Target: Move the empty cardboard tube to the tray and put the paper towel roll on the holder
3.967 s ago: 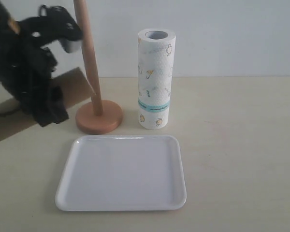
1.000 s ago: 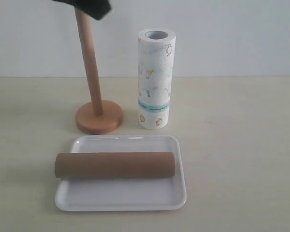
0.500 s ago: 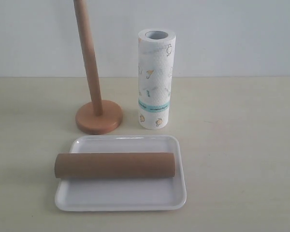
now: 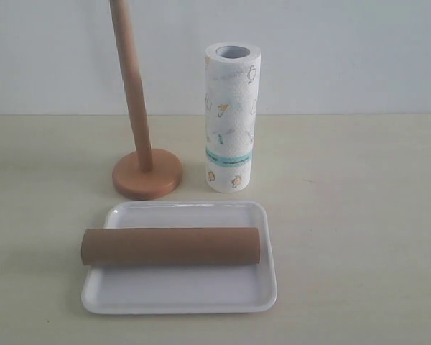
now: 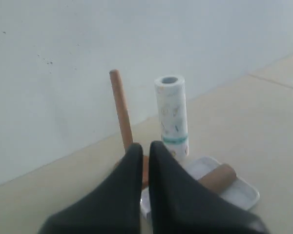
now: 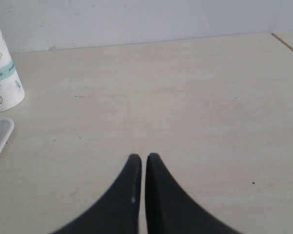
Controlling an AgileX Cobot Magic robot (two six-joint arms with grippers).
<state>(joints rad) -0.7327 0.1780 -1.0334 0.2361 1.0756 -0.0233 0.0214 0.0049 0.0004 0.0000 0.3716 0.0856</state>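
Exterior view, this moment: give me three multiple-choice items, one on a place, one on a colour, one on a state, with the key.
1. Where is the cardboard tube? A across the tray; B behind it; C right of it.
2. What colour is the paper towel roll band? A red; B teal; C black.
3. What is on the holder pole? A nothing; B the roll; C the tube.
Key: 1 A, it lies on the tray. 2 B, teal near the bottom. 3 A, the pole stands bare, roll beside it.

We count one cardboard tube (image 4: 171, 246); one tray (image 4: 179, 295); one paper towel roll (image 4: 230, 118); one holder (image 4: 146, 175).
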